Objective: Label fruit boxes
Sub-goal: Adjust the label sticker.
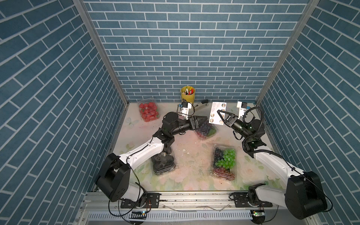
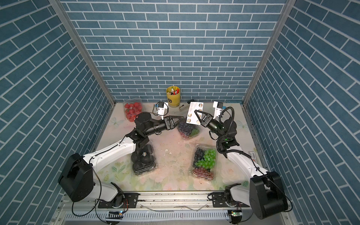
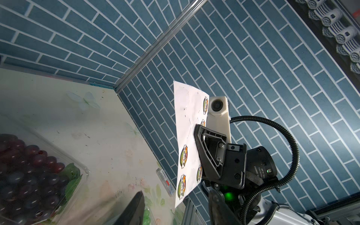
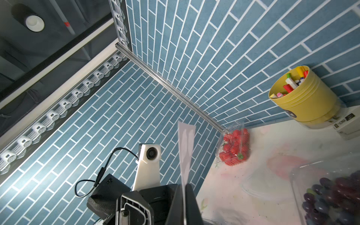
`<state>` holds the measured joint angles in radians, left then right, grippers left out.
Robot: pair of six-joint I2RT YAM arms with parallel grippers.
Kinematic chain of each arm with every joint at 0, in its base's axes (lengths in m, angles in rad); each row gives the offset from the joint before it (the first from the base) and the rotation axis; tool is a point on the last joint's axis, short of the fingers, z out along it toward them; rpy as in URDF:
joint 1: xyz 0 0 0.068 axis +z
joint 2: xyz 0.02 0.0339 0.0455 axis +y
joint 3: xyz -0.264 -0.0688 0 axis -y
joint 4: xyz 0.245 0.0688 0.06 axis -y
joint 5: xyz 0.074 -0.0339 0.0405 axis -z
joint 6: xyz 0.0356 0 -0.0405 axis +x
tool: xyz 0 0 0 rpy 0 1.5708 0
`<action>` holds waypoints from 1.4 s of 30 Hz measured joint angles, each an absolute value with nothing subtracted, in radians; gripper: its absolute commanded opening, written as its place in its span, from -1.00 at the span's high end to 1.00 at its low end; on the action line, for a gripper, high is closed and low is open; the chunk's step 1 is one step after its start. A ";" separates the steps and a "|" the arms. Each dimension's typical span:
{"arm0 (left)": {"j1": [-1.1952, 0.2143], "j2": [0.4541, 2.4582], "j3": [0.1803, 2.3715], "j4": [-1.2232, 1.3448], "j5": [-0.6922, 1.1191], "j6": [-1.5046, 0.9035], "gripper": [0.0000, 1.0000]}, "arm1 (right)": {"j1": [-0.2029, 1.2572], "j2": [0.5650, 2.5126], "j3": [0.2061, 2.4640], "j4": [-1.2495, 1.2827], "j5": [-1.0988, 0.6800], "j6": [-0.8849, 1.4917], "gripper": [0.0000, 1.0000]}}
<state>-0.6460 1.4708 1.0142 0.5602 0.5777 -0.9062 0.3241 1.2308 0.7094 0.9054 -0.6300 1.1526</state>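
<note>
From the left on the bench, we see the strawberry box and the black fruit box. The left claw hangs half open over the dark grape box. The right claw pinches the sticker sheet upright, and the mixed grape box lies in front of it. We think the next move is for the left claw to peel off one sticker for the dark grapes.

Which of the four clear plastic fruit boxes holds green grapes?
The clear plastic clamshell box at the front on the robot's right: it alone shows green grapes, between dark and red ones.
</note>
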 measured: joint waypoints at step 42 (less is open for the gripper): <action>-0.669 1.600 1.126 0.694 0.632 -0.990 1.00 | 0.324 1.248 0.686 0.997 -0.735 1.198 0.45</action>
